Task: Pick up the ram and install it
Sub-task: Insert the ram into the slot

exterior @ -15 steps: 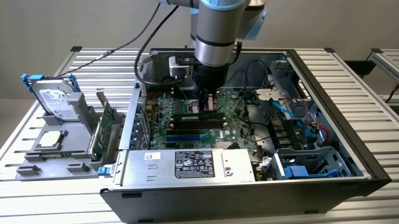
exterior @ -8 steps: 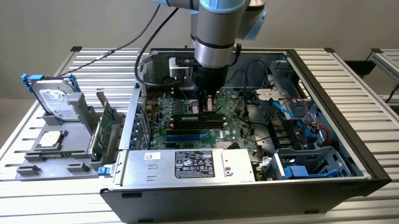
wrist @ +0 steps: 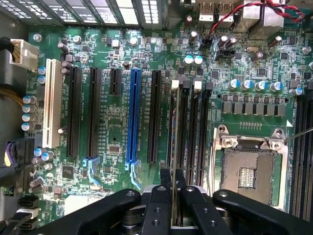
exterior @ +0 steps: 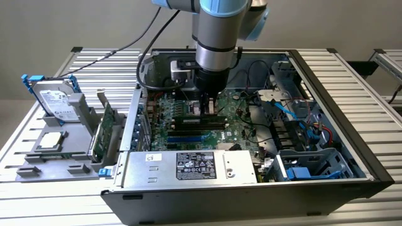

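Fingers point(wrist: 157, 208) tight on the ram point(wrist: 172, 188), edge-on, in line with black slots point(wrist: 186, 127)

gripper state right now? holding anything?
Gripper: jaws closed on the ram, held edge-on over the motherboard.

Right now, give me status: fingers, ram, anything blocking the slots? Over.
Fingers shut on the ram, edge-on. Held above the motherboard, in line with the memory slots; seating unclear. No cable across those slots.
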`<state>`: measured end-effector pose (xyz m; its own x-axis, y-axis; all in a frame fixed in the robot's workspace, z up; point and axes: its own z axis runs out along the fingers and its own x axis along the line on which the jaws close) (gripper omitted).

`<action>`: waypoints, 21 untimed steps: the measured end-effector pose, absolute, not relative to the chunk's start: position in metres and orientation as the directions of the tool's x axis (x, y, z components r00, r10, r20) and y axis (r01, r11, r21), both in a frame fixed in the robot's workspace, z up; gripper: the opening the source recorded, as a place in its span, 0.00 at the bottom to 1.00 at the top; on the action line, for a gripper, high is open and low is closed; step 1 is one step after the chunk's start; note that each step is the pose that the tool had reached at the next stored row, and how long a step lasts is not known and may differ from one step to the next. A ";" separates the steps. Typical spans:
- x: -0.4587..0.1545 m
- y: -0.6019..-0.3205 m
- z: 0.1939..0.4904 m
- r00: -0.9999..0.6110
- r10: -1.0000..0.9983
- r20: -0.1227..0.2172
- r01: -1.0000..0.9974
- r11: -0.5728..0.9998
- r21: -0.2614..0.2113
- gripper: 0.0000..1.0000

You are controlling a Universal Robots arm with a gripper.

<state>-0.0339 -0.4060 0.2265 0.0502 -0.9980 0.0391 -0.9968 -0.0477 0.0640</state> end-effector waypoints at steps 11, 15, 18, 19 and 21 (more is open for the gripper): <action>-0.035 -0.406 0.223 0.050 -0.998 0.040 -0.997 -0.048 0.060 0.14; -0.035 -0.406 0.221 0.050 -0.998 0.040 -0.997 -0.048 0.059 0.14; -0.035 -0.406 0.220 0.050 -0.998 0.040 -0.997 -0.048 0.058 0.14; -0.035 -0.406 0.220 0.050 -0.998 0.040 -0.997 -0.048 0.058 0.14; -0.035 -0.406 0.219 0.050 -0.998 0.040 -0.997 -0.048 0.058 0.14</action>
